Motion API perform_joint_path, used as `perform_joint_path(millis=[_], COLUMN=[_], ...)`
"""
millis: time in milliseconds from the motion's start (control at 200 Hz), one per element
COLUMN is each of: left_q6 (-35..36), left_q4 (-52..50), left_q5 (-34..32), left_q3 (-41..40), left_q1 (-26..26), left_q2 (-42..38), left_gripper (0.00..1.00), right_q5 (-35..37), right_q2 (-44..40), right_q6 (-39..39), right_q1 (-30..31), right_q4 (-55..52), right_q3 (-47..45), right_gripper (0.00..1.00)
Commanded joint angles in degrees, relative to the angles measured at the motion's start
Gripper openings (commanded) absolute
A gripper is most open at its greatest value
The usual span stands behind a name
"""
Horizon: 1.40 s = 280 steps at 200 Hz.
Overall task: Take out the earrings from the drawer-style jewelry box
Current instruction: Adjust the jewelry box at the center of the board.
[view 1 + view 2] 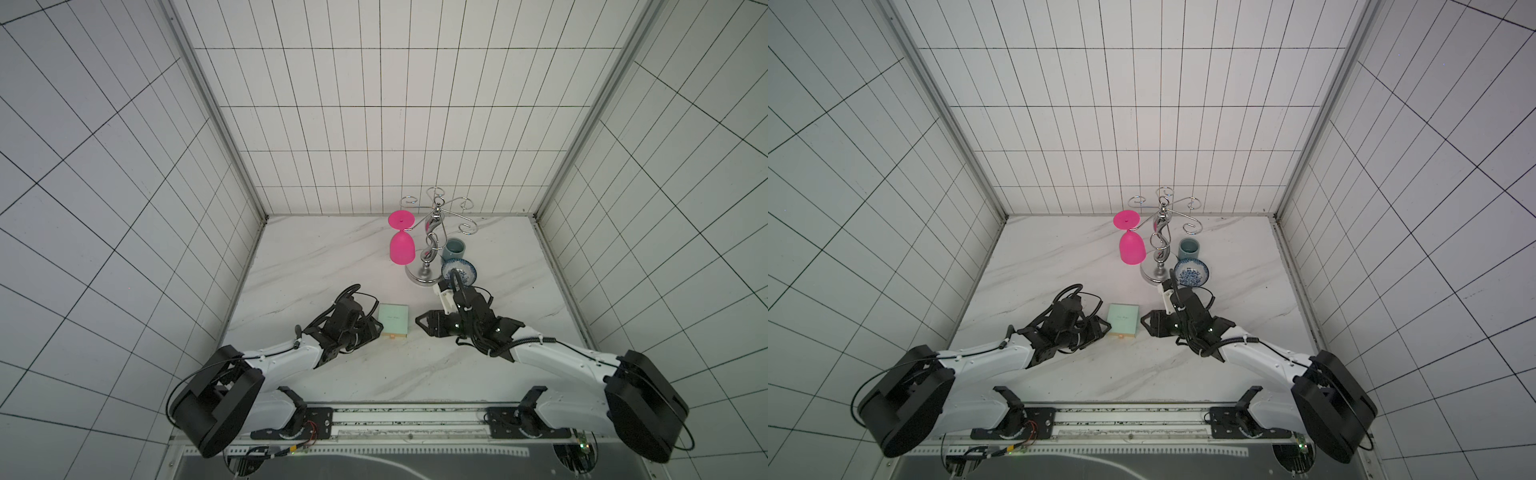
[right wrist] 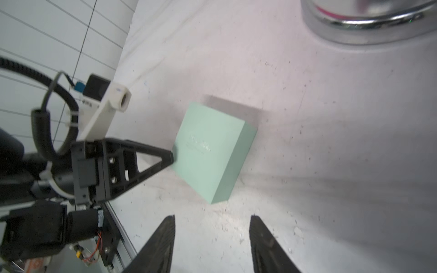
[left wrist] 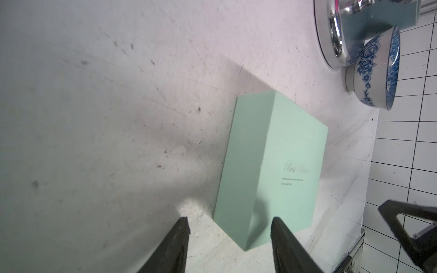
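The drawer-style jewelry box [image 1: 393, 318] [image 1: 1122, 319] lies flat on the marble table between my two grippers. Its mint-green sleeve faces up, and the tan drawer front [image 1: 393, 335] with its small tab faces the near edge. The drawer is shut, so the earrings are hidden. My left gripper [image 1: 379, 326] [image 3: 230, 222] stands open at the box's [image 3: 272, 165] left side. One fingertip [image 2: 170, 156] is at the sleeve's top edge. My right gripper [image 1: 417, 327] [image 2: 212, 218] is open and empty, a short way off the box's [image 2: 212, 151] right side.
A chrome glass rack [image 1: 420, 275] stands behind the box with a pink glass [image 1: 401, 247] hanging upside down from it. A teal cup [image 1: 455, 249] and a blue-and-white bowl [image 1: 461, 269] sit by its base, close behind my right wrist. Tiled walls enclose the table.
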Motion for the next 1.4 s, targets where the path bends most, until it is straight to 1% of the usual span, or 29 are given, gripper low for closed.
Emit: perform_joint_path(millis=[0,70,175,280,385,465,560,615,744,819,859,949,1034,1139,1234,1394], left_q6=[-1.4,-3.5,-6.1,-8.1,-8.1,-7.2,-6.0,-4.4,-1.8,0.3,0.8,1.8,2.4,2.8,2.5,0.0], left_q4=[2.5,3.3,4.9,8.5,11.2,7.6,3.0,-1.3,-13.4,-14.8,-14.1,-8.1,-4.1,-3.5,-3.1,-3.0], left_q5=[-0.3,-1.2,-2.1,-0.4,2.7,2.7,0.5,-1.3,-4.2,-3.8,-4.1,-2.6,2.1,3.6,3.0,1.0], left_q3=[1.0,0.9,1.1,0.6,1.1,2.4,3.1,4.0,6.5,6.0,5.5,4.5,5.9,9.0,10.1,8.9], left_q1=[-1.9,-4.4,-7.5,-7.7,-7.7,-7.7,-7.4,-7.0,-3.5,-0.7,0.3,2.1,3.3,1.7,-0.5,-2.2], left_q2=[-0.1,-0.2,1.1,2.9,3.9,2.2,-2.8,-5.7,-9.9,-10.4,-10.0,-6.7,-1.2,4.2,5.8,6.8], left_gripper=[0.53,0.49,0.45,0.43,0.4,0.41,0.47,0.49,0.5,0.51,0.51,0.52,0.52,0.51,0.48,0.43], right_q5=[12.2,17.7,23.9,27.8,29.2,30.4,32.0,32.3,32.3,32.3,32.1,32.1,32.2,32.4,32.0,34.6], right_q2=[-5.1,-7.4,-8.1,-5.5,-2.3,-0.6,1.1,1.9,4.6,6.5,7.5,9.7,11.3,12.6,13.9,14.7], right_q6=[0.2,-0.1,-2.0,-4.9,-6.5,-7.2,-7.6,-7.9,-8.2,-8.4,-8.6,-8.9,-9.3,-10.1,-11.3,-13.9], right_q1=[6.6,11.2,16.4,19.2,20.5,21.3,21.4,21.3,21.8,22.4,22.8,23.7,24.0,24.0,24.0,24.0], right_q4=[4.6,7.7,12.4,14.1,15.0,16.3,16.8,16.9,17.1,17.6,18.0,18.9,20.0,22.5,25.9,30.5], right_q3=[-7.3,-10.5,-13.3,-13.4,-12.6,-12.3,-12.1,-11.6,-10.0,-9.1,-8.6,-7.3,-6.3,-6.4,-7.0,-7.9], right_gripper=[0.56,0.56,0.52,0.49,0.48,0.48,0.47,0.47,0.46,0.46,0.46,0.46,0.47,0.48,0.49,0.51])
